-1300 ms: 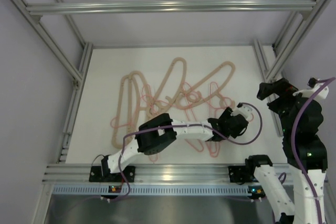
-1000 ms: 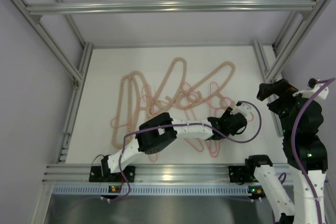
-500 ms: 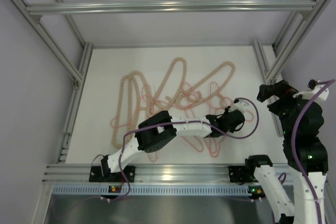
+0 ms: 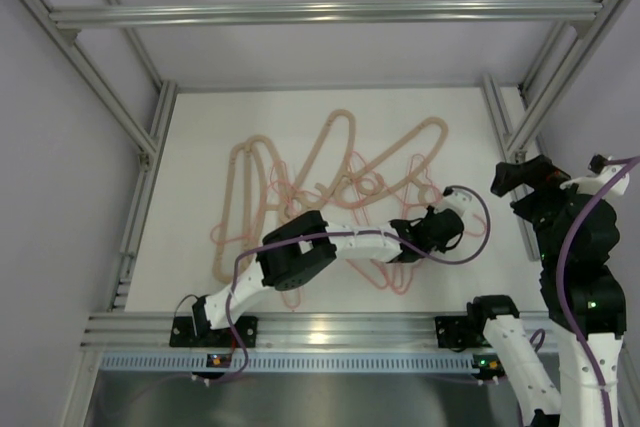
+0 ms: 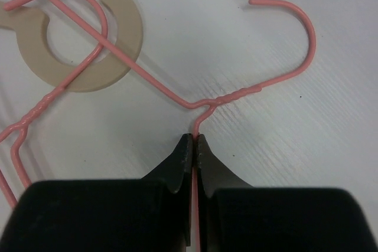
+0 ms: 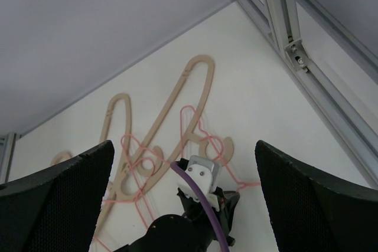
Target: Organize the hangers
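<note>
One thin pink wire hanger [image 5: 236, 94], mid-frame on the table [image 5: 331, 146], is pinched below its twisted neck by the left gripper [image 5: 193, 146]. It looks light and springy, likely to snag the beige hanger [image 5: 125, 33]. The right gripper [image 6: 183, 146] gapes empty.

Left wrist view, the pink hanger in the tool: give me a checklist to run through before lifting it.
1. Grip: left tool is shut on the pink hanger, on the wire just below its twisted neck. Ok.
2. Hook free: its hook lies alone on the bare table. Ok.
3. Shoulder wire free: it runs across the beige hanger hook and meets a second pink hanger. Interlocked or not: cannot tell.
4. Rest of the held hanger: hidden under the tool. Cannot tell.
5. Right tool: open, off to the right of the pile. Ok.
</note>
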Controlling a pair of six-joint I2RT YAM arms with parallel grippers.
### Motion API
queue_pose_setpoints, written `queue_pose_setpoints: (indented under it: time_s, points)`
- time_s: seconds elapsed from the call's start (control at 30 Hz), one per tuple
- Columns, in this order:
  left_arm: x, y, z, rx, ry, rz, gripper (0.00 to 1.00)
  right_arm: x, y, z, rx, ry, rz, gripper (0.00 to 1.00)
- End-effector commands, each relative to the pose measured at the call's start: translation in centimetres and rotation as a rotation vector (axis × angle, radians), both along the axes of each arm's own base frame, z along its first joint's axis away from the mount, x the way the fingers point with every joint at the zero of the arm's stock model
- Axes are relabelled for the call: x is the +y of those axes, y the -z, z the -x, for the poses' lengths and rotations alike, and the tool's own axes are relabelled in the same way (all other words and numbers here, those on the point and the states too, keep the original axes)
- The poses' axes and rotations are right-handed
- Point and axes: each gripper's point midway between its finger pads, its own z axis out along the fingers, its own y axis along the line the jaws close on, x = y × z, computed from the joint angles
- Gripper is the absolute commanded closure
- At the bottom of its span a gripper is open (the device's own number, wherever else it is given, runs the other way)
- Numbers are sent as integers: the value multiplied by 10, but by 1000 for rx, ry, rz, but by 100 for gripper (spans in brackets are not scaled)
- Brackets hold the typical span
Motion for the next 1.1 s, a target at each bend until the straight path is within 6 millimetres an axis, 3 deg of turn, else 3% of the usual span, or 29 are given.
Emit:
queue_pose_setpoints:
  time_s: [0.0, 0.13, 0.4, 0.63, 0.8, 0.83, 0.9, 0.93, 1.07]
  points:
    - [18, 18, 13, 55, 29, -69, 100, -5, -8, 7, -14, 22, 14, 1]
    - [21, -4, 13, 35, 41, -49, 100, -8, -11, 8, -21, 33, 22, 0]
    - [25, -89, 20, -13, 89, 65, 100, -11, -38, 13, -64, 46, 44, 0]
    - [36, -124, 39, 17, 161, 121, 100, -14, -52, 15, -83, 57, 59, 0]
    - [55, -149, 35, 39, 143, 178, 100, -15, -55, 14, -86, 61, 61, 1]
    - [61, -143, 36, 60, 136, 175, 100, -16, -56, 14, -87, 69, 61, 1]
    - [74, -156, 28, 62, 110, 204, 100, -17, -59, 13, -90, 70, 64, 1]
    - [82, -153, 27, 76, 97, 202, 100, -16, -60, 12, -88, 68, 66, 1]
    - [117, -181, 10, 72, 39, 269, 100, -13, -66, 6, -84, 48, 65, 1]
